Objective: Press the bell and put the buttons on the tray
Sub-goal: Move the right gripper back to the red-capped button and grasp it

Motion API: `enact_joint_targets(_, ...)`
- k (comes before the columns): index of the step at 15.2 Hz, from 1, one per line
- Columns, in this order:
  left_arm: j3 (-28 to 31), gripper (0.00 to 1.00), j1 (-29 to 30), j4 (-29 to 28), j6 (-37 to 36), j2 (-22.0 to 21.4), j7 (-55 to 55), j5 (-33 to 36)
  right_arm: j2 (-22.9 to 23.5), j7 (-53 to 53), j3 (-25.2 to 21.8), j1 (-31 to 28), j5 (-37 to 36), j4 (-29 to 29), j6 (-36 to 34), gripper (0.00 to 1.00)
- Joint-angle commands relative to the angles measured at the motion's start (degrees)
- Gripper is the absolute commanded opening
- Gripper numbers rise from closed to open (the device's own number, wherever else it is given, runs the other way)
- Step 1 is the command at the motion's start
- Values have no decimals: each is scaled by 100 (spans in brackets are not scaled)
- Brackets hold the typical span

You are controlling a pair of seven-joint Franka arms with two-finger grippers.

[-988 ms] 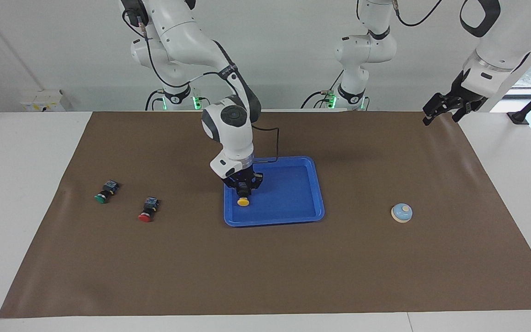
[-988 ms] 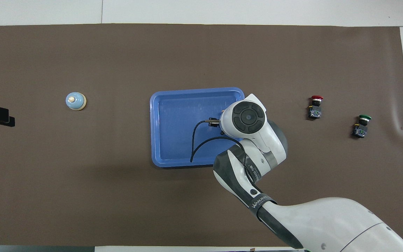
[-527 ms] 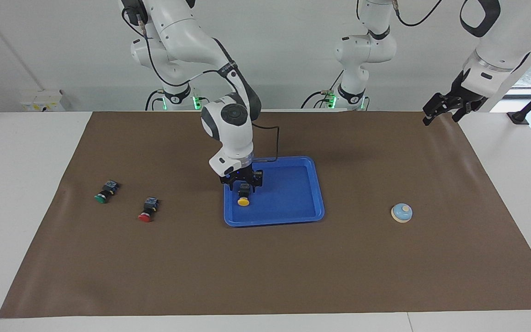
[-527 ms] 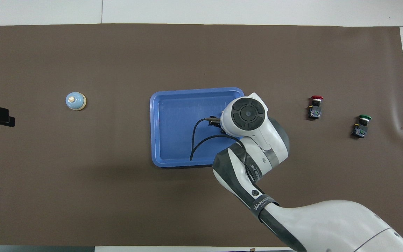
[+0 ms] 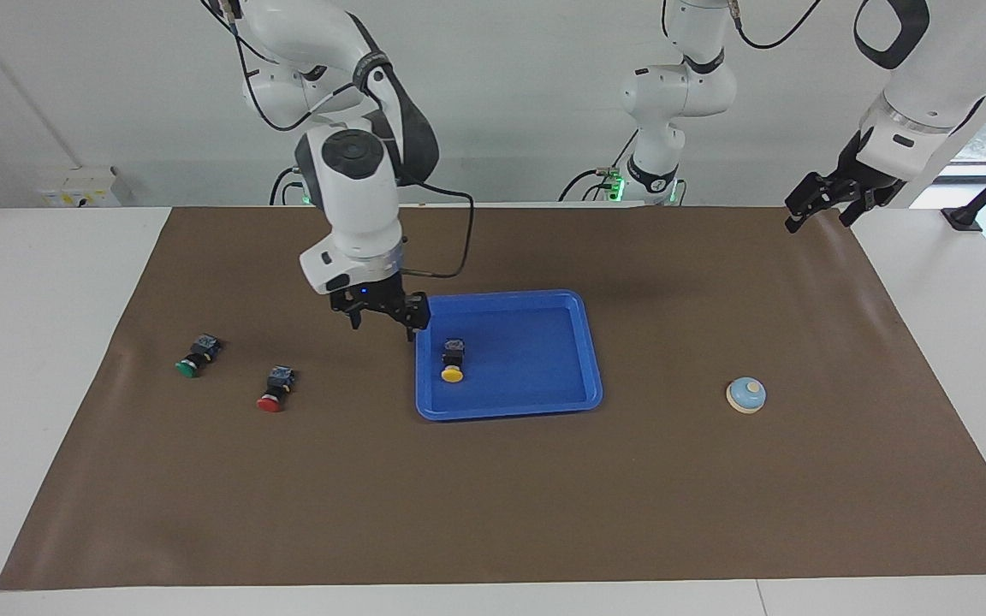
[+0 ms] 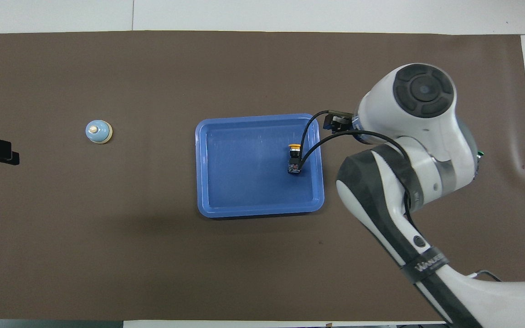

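Right gripper [image 5: 383, 321] empty, fingers apart, raised at frame centre-left over the mat beside the tray [image 5: 574, 342]. Yellow button [image 5: 453, 359] lies in the tray. Red button [image 5: 275, 389] and green button [image 5: 197, 356] on the mat, left side. Bell [image 5: 746, 394] right. Left gripper [image 5: 814, 205] waits upper right, fingers apart.

The shallow bright-blue rectangular tray [image 5: 583, 346] looked like smooth, faintly glossy plastic. Under it lay a matt brown table cover [image 5: 493, 505] (creased near its ends), cloth or paper I could not tell. The white arm shells [image 6: 426, 136] shone like polished plastic.
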Motion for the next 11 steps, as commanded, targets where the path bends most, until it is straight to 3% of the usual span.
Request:
enact_joint_targets(1, 15, 100, -16, -11, -53, -76, -33, -18, -18, -436, 47, -588, 43, -144, 56, 100)
enact_joint_targets(7, 15, 100, -16, -11, -53, -76, -33, -18, -194, -1763, 47, -1574, 43, -1232, 1293, 100)
enact_joint_targets(11, 15, 100, -24, -11, -53, -76, -33, -18, 271, -1773, 47, -1671, 43, -1348, 1918, 100)
